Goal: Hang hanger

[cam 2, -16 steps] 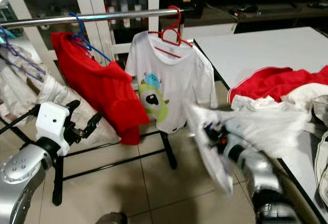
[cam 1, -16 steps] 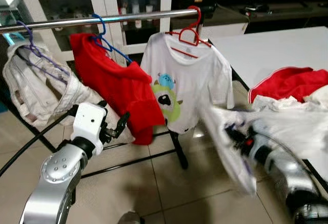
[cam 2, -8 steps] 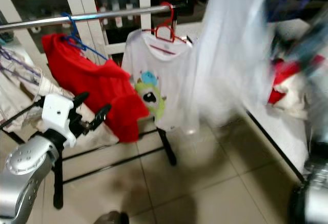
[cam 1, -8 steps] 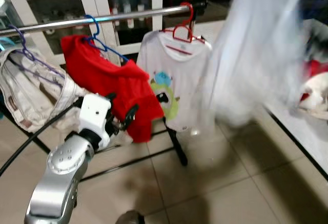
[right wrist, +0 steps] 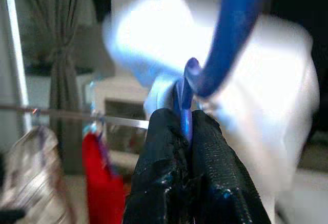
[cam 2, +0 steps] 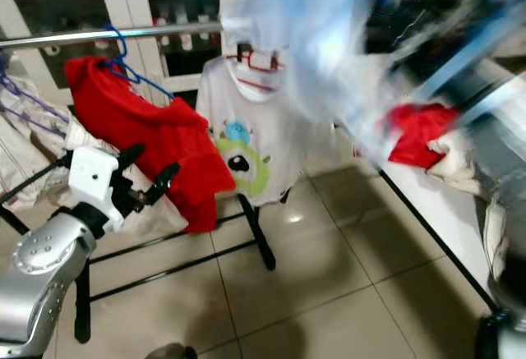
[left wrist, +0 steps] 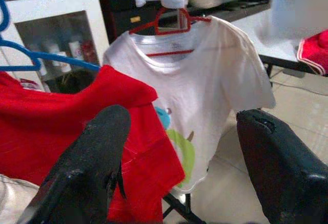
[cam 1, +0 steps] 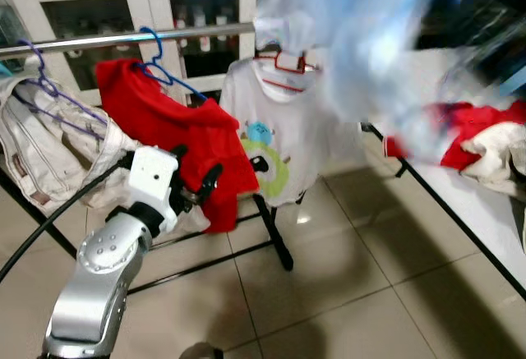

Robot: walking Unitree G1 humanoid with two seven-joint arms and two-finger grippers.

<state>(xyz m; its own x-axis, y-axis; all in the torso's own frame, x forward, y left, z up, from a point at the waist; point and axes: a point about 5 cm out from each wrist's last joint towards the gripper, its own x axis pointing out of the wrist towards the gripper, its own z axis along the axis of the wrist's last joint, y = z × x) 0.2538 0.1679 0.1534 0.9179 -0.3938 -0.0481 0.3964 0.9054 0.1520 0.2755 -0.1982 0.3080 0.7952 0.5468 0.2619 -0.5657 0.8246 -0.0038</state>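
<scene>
Swung up toward rail (cam 1: 123,39): right end effector (right wrist: 187,131) clenched on blue hanger (right wrist: 230,34), hook up.

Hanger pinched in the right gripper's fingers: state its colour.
Blue. The hanger shows best in the right wrist view.

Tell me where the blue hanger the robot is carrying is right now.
The blue hanger is pinched in the right tool, raised high with its blurred white garment near the right end of the rail, above the monster T-shirt.
</scene>
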